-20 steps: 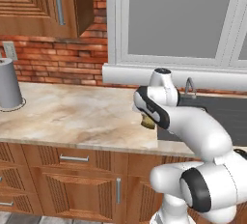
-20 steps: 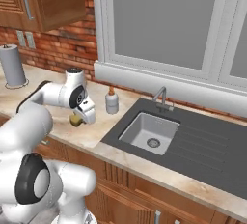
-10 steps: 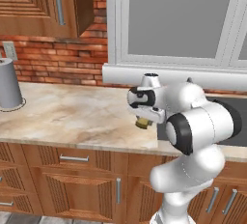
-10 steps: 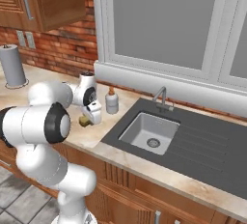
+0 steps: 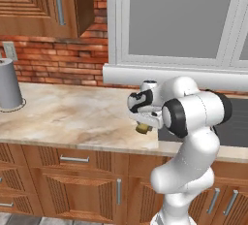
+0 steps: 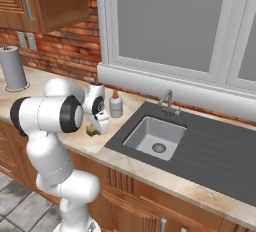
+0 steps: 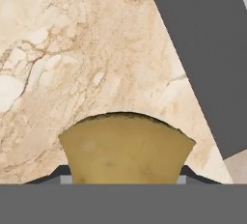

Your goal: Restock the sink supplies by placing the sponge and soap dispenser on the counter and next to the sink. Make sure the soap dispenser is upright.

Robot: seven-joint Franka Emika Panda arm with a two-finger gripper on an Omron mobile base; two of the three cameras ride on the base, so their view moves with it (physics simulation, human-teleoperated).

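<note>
My gripper is shut on the yellow-olive sponge and points down, holding it just above the beige marbled counter. The spot lies near the counter's front edge, a short way left of the dark grey sink. The pale soap dispenser stands upright on the counter at the sink's back left corner, behind the gripper. In the hand view the fingertips show on either side of the sponge.
A tall grey cylinder stands at the far left of the counter by the brick wall. A faucet rises behind the basin, under the window sill. Wooden wall cabinets hang above the left side.
The arm's elbow and upper links have risen. The gripper, still holding the sponge, has shifted a little toward the sink and slightly lower.
</note>
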